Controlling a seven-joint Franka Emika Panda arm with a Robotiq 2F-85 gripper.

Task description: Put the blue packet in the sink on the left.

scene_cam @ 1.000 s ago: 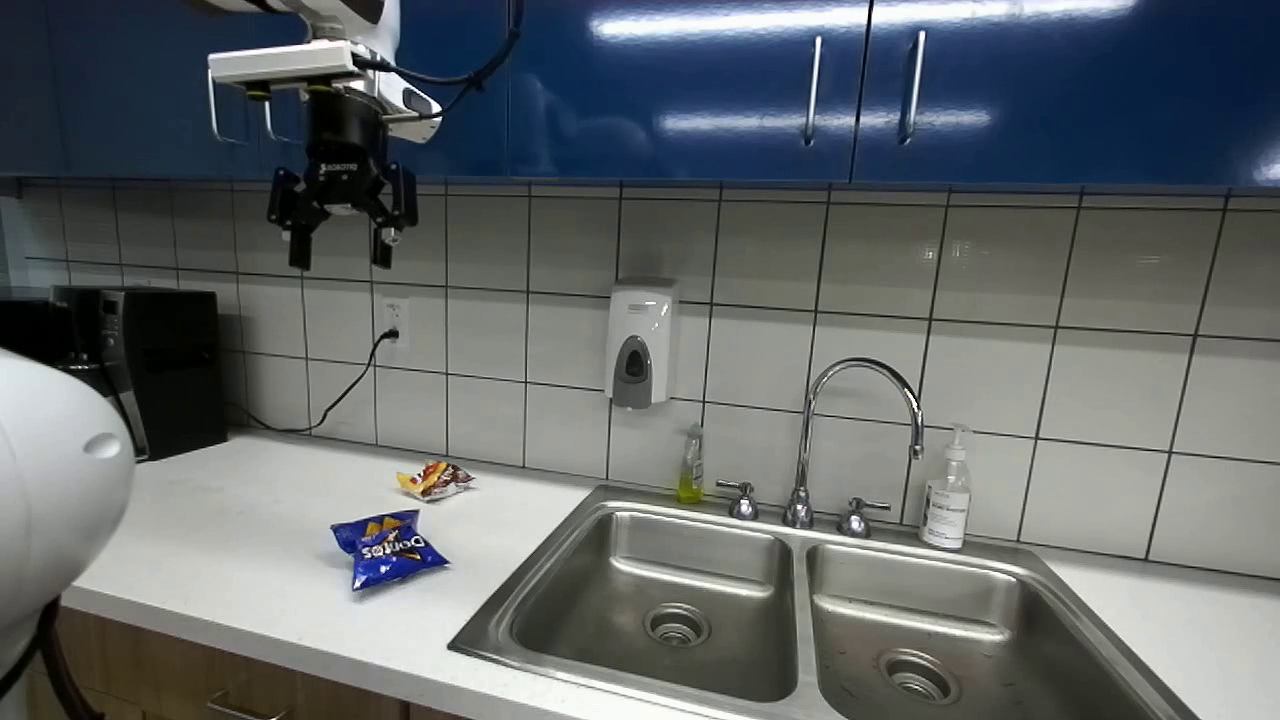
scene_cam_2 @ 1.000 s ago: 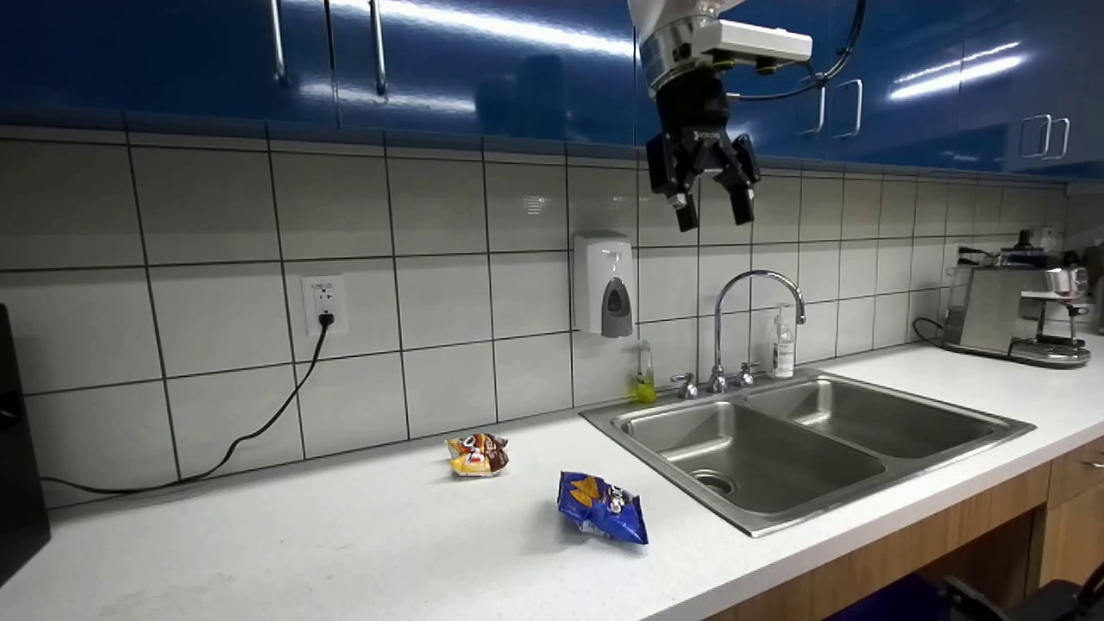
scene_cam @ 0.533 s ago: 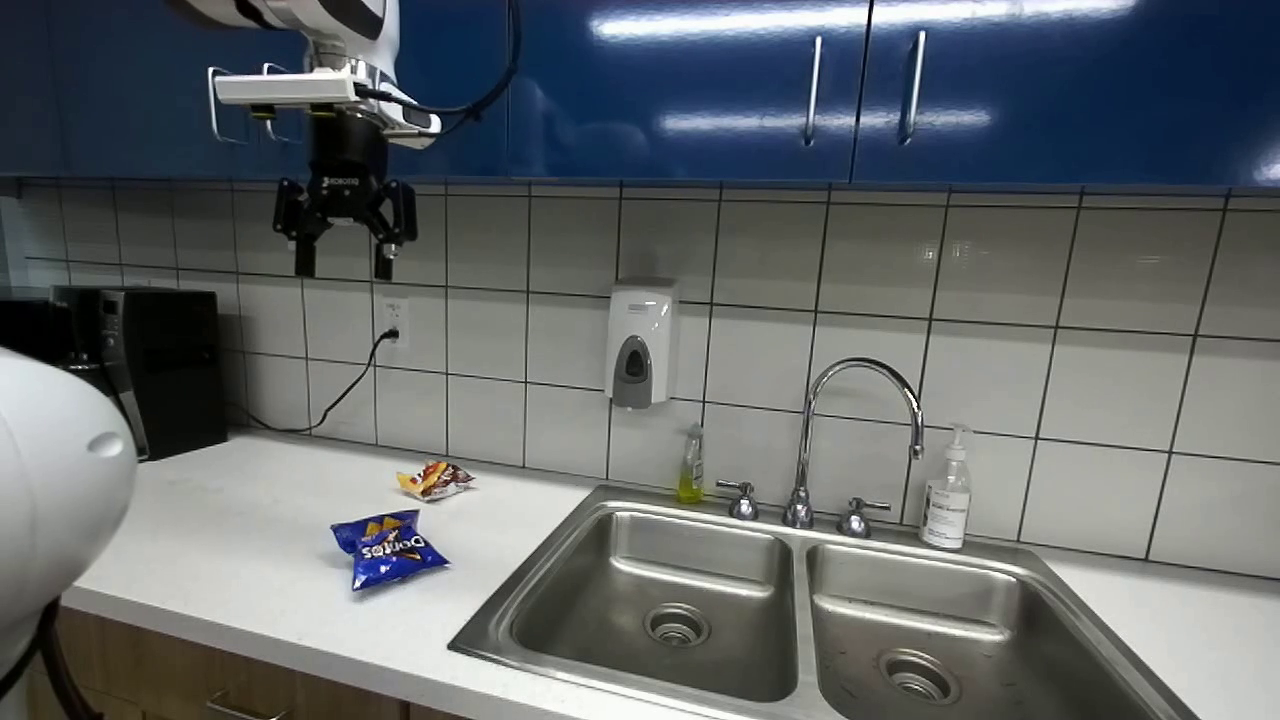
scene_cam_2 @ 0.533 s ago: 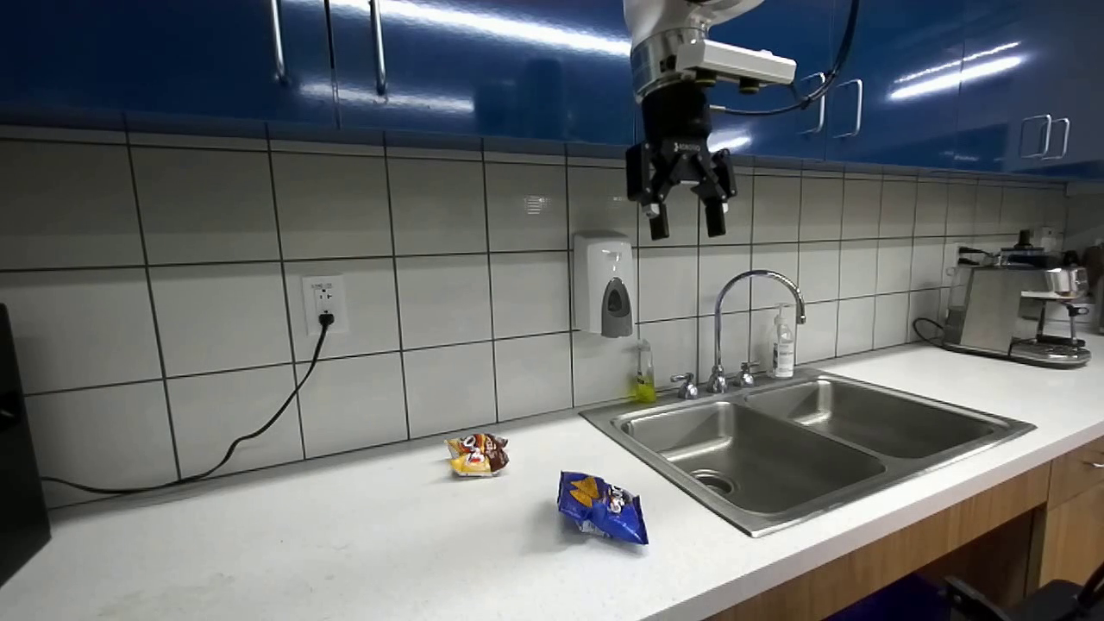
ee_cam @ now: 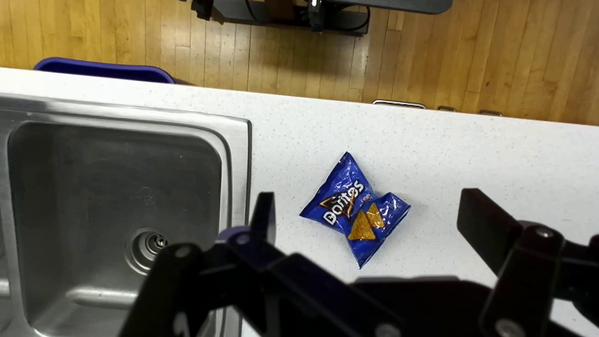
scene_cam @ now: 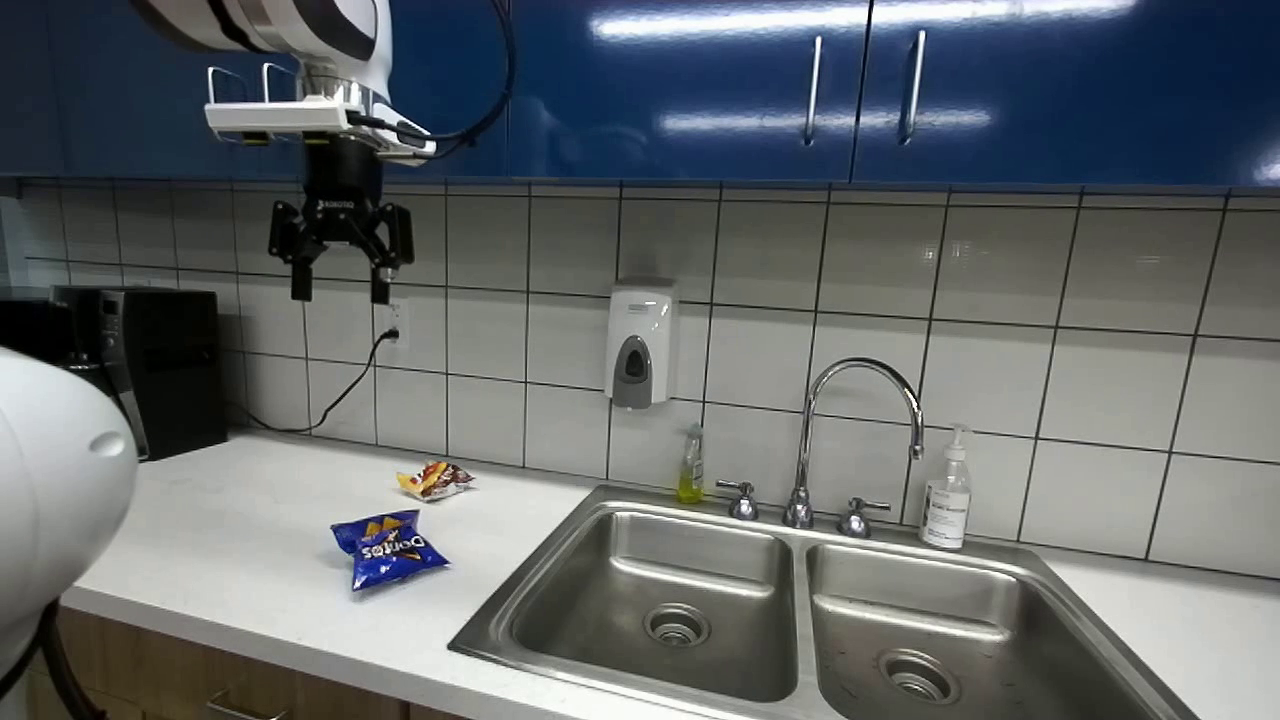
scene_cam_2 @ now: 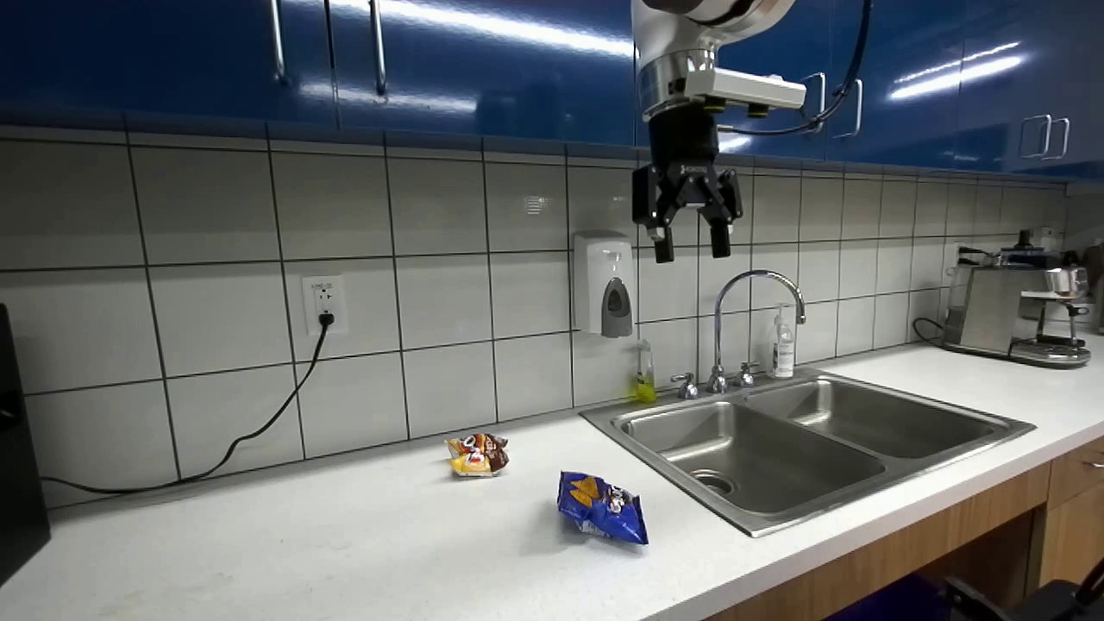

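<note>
Gripper (scene_cam: 341, 296) spread wide, I hover above the counter (scene_cam: 230, 530) beside the sink (scene_cam: 804, 612); the blue packet (ee_cam: 354, 206) lies near it, a yellow-brown bag (scene_cam_2: 477, 454) lies farther off.

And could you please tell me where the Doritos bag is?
In both exterior views, the Doritos bag lies on the countertop, left of the sink, near the yellow-and-brown snack bag.

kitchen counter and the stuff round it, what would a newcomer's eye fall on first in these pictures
Probably the bright blue packet, lying on the white counter beside the steel sink without touching it. Next, the black gripper, hanging open above the counter in both exterior views. The glossy blue cupboards also stand out, running along the top of those views.
</note>
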